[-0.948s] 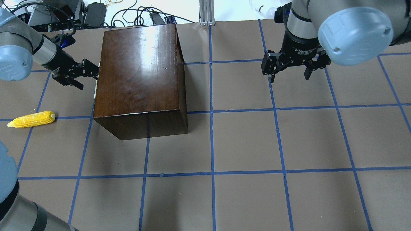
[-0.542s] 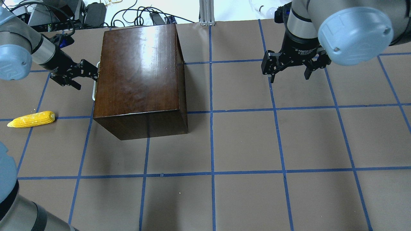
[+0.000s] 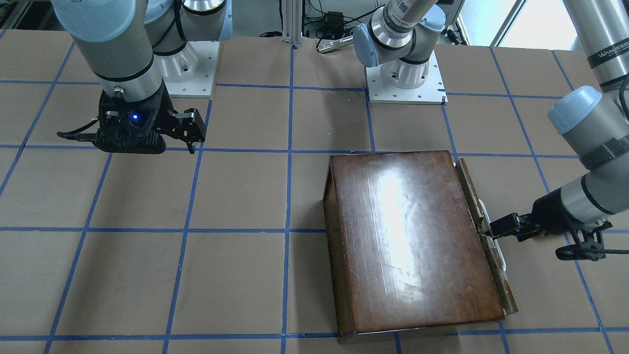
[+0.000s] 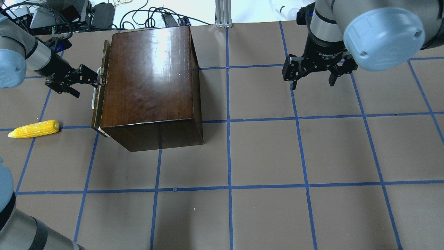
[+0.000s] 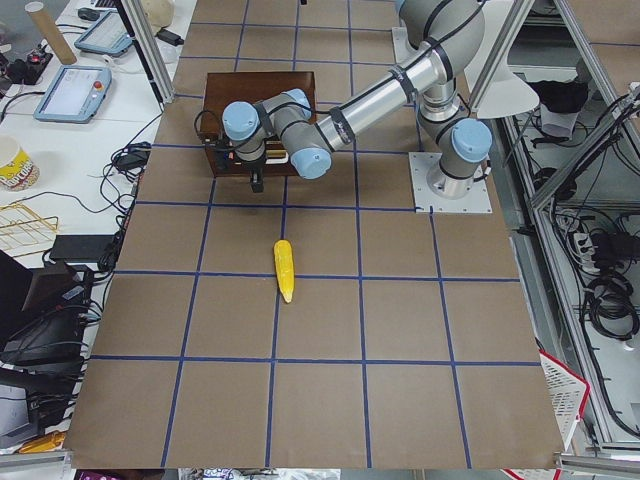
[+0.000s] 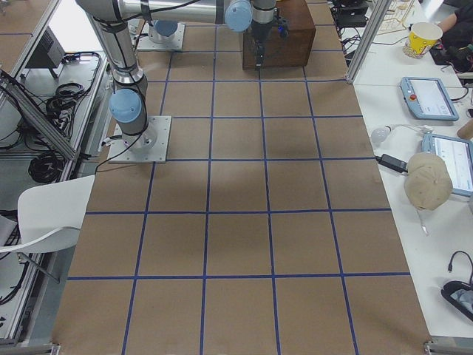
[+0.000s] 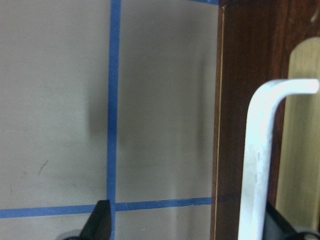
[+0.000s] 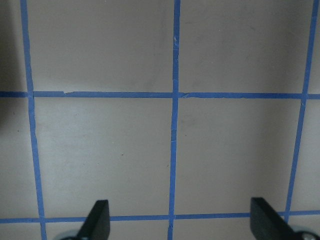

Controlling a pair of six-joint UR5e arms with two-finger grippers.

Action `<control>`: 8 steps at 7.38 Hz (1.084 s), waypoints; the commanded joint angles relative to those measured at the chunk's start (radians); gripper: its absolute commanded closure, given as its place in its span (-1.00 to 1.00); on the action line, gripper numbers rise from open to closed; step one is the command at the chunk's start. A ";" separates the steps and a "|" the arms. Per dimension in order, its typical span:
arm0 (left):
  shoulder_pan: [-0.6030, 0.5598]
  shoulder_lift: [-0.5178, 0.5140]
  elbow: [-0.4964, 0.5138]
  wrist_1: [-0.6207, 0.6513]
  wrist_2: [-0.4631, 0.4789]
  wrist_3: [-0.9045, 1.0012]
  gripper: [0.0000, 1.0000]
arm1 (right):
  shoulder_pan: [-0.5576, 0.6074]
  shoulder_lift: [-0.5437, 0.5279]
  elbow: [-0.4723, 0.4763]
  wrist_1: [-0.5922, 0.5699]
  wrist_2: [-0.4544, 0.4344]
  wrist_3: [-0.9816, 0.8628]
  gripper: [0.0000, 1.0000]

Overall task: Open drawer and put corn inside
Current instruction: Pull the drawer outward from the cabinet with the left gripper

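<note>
The glossy dark-brown box stands at the table's back left, at the front right in the front-facing view. Its drawer is pulled out a small way; only the worn brown front panel and white handle show. My left gripper is open, one finger hooked behind the handle, the other finger out over the table. The yellow corn lies on the table left of the box, near the front of it. My right gripper is open and empty, above the table at the back right.
Brown paper with blue tape grid lines covers the table. Cables and equipment lie beyond the far edge behind the box. The two arm bases stand at the robot's side of the table.
My left gripper has moved left with the handle hooked. The drawer front has come away from the box by a small gap. Corn and right arm have not moved.
</note>
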 commanded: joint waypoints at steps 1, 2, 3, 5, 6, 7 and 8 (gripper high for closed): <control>0.026 0.000 0.002 0.001 0.002 0.024 -1.00 | 0.000 0.000 0.000 0.000 0.000 0.000 -1.00; 0.045 0.000 0.002 0.001 0.032 0.038 -1.00 | 0.000 0.000 0.000 0.000 0.000 0.000 -1.00; 0.051 0.000 0.004 0.002 0.054 0.038 -1.00 | 0.000 0.000 0.000 0.000 -0.002 0.000 -1.00; 0.054 0.000 0.005 0.002 0.055 0.058 -1.00 | 0.000 0.000 0.000 0.000 0.000 0.000 -1.00; 0.054 0.001 0.005 0.001 0.057 0.066 -1.00 | 0.000 0.000 0.000 -0.002 0.000 0.000 -1.00; 0.059 0.001 0.007 0.001 0.057 0.066 -1.00 | 0.000 0.000 0.000 0.000 0.000 0.000 -1.00; 0.078 0.001 0.009 0.002 0.055 0.066 -1.00 | 0.000 0.000 0.000 -0.002 0.000 0.000 -1.00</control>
